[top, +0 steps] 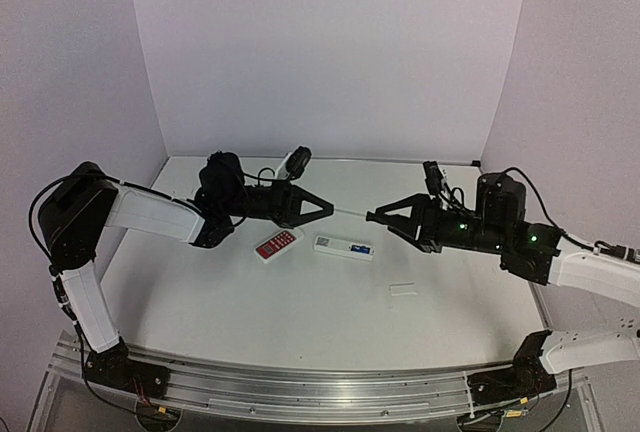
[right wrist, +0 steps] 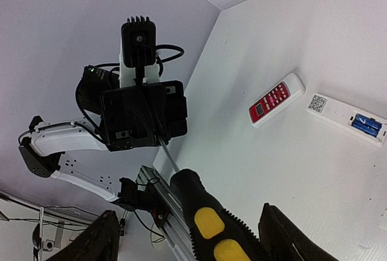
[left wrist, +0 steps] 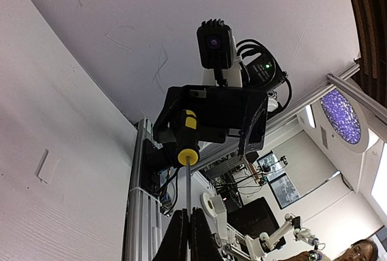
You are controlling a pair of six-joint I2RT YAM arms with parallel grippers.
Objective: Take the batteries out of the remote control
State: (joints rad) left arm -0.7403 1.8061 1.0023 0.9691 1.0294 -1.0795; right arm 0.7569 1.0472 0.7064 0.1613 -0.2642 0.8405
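Pinching screwdriver (right wrist: 202, 219) shaft with left gripper (top: 326, 209) shut; right gripper (top: 380, 218) fingers apart around handle, likely handover for prying batteries (right wrist: 366, 124) from opened remote (top: 343, 247).

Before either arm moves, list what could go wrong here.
1. The screwdriver spans the gap in mid-air: the left end effector pinches only the thin shaft tip, while the right end effector has its fingers standing wide of the handle. It could sag or slip out.
2. If it drops, it may land on or near the remote control, whose batteries lie exposed in the open compartment.
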